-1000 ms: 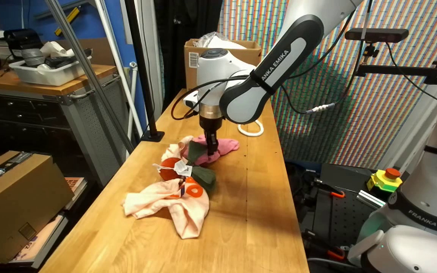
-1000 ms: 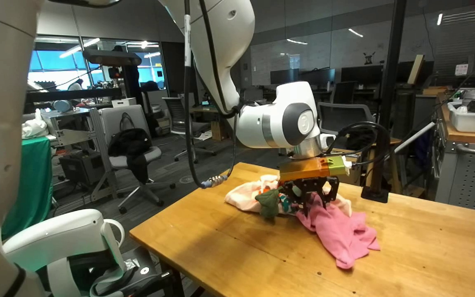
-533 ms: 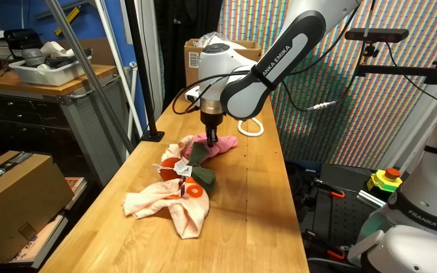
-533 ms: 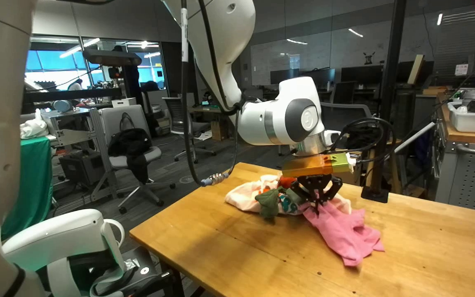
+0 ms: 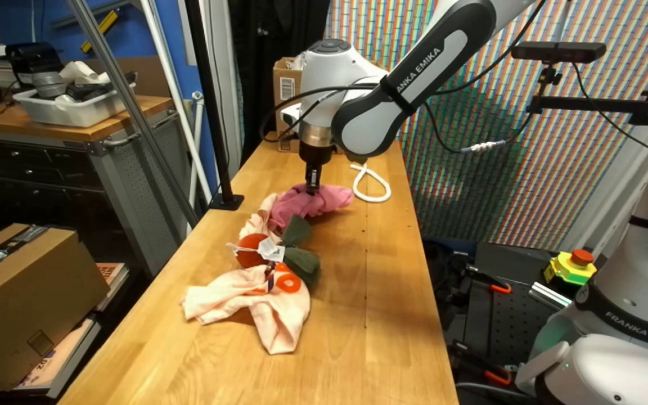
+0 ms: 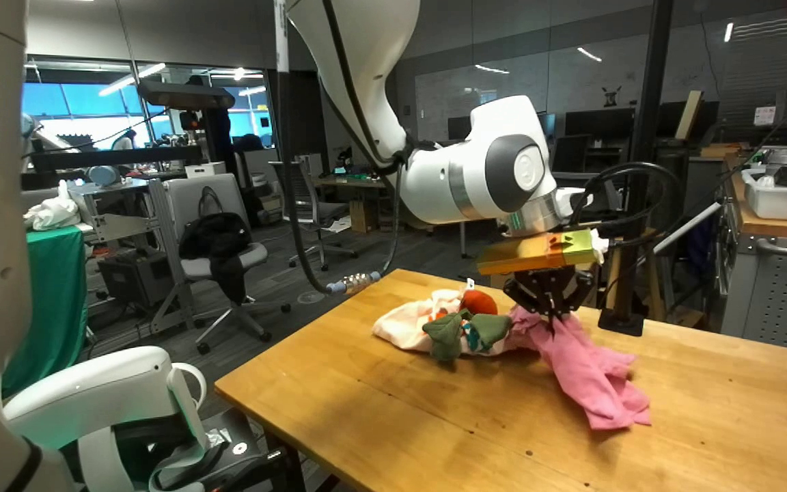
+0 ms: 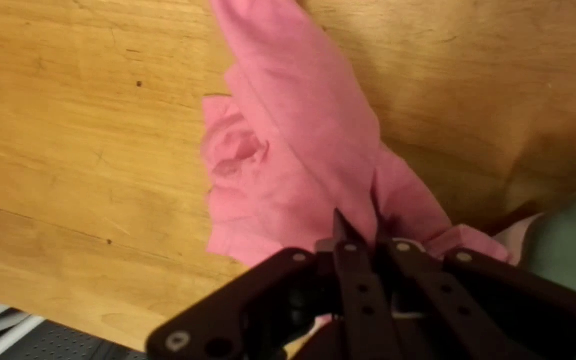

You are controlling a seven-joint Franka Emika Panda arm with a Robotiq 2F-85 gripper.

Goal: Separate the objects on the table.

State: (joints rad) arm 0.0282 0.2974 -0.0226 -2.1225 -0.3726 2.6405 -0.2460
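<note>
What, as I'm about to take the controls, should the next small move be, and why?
Probably lift the pink cloth slightly and draw it away from the adjoining pale cloth and green leaf. The end effector is closed on the pink cloth, whose end, in the wrist view, seems to lie against the pale cloth, close to the leaf, so they look not yet separated.

Pink cloth (image 7: 308, 115) runs from 12 o'clock down across centre, long fold on top, a crumpled part spread beneath it towards 9. Gripper (image 7: 361, 230) fills 5 to 6, jaws nearly together, a tuck of the cloth pinched between the tips. Blurred green piece (image 7: 568, 245) at 4, cut off by the frame edge; sliver of pale fabric (image 7: 518, 235) between it and the pink. Wooden tabletop (image 7: 68, 150) beneath, dark speck (image 7: 139, 84) at 10. Past its edge, 8 o'clock: white poles (image 7: 12, 339), grey perforated panel (image 7: 63, 342).
</note>
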